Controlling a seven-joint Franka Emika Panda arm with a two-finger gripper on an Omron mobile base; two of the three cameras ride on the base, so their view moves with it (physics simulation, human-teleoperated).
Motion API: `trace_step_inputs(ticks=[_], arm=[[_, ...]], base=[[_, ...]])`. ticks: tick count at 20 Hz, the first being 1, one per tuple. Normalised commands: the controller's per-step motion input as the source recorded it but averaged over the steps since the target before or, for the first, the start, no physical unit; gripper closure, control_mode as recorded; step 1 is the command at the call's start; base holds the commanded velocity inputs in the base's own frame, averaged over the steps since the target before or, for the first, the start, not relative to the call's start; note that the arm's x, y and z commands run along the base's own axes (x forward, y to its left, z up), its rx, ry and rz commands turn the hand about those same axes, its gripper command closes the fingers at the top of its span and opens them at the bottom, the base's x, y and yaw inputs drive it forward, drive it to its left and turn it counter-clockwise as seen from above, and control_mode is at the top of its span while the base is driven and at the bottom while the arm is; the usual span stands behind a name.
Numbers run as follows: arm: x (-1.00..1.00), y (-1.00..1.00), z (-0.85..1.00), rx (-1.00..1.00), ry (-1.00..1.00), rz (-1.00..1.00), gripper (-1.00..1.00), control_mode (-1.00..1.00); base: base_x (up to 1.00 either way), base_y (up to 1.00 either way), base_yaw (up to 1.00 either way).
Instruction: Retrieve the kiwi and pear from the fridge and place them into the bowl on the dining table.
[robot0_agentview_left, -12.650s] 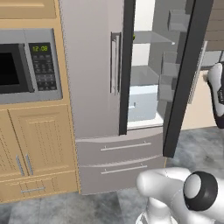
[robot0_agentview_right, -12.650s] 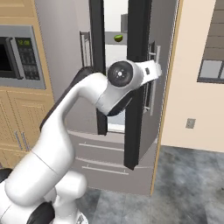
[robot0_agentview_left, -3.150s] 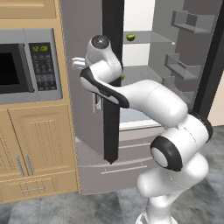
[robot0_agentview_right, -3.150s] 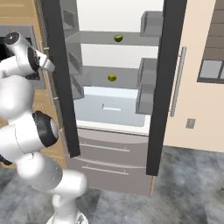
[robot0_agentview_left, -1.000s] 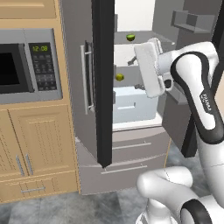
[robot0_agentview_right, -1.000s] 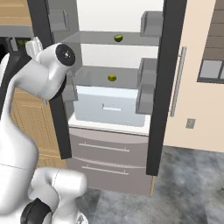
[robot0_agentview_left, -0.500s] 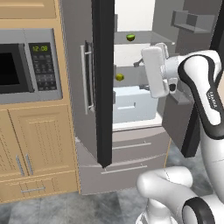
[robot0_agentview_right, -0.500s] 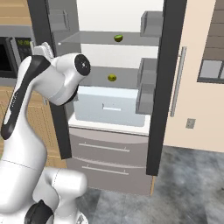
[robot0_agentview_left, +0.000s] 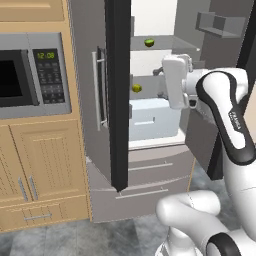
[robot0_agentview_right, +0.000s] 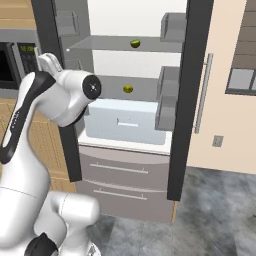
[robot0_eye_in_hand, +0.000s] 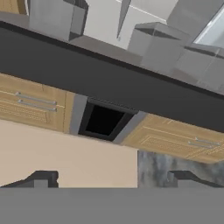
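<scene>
The fridge (robot0_agentview_left: 100, 95) stands with both doors swung open, and its white inside shows. A small green fruit (robot0_agentview_left: 149, 42) (robot0_agentview_right: 135, 43) lies on the upper clear shelf. A yellower one (robot0_agentview_left: 136, 88) (robot0_agentview_right: 128, 89) lies on the shelf below. They are too small to tell which is the kiwi and which the pear. My gripper (robot0_agentview_left: 161, 83) hangs in front of the open fridge at the lower shelf's height, right of the yellower fruit and apart from it. In the hand view the gripper (robot0_eye_in_hand: 112, 178) is open with nothing between its fingertips. The bowl and the dining table are out of view.
The left door's black edge (robot0_agentview_left: 117, 100) juts out close to my hand. A pale drawer (robot0_agentview_right: 125, 122) sits under the shelves, with grey freezer drawers (robot0_agentview_right: 125, 175) below it. Door bins (robot0_agentview_right: 167, 95) line the right door. A microwave (robot0_agentview_left: 30, 75) and wood cabinets (robot0_agentview_left: 45, 165) stand to the left.
My wrist has swung a little right and lower in front of the fridge opening. The jaws stay open and both fruits lie where they were.
</scene>
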Motion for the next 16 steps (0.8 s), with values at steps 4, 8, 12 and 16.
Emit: trace_step_inputs(ticks=[4, 8, 12, 16], arm=[[0.00, -0.13, 0.02, 0.02, -0.02, -0.09, -1.00, -1.00], [0.00, -0.37, 0.25, 0.12, 0.00, -0.07, -1.00, -1.00], [0.13, -0.18, 0.37, 0.13, 0.00, -0.01, -1.00, -1.00], [0.52, 0.00, 0.13, 0.09, 0.05, 0.00, -1.00, -1.00]], base=[[0.00, 0.00, 0.00], [0.00, 0.00, 0.00], [0.00, 0.00, 0.00], [0.00, 0.00, 0.00]])
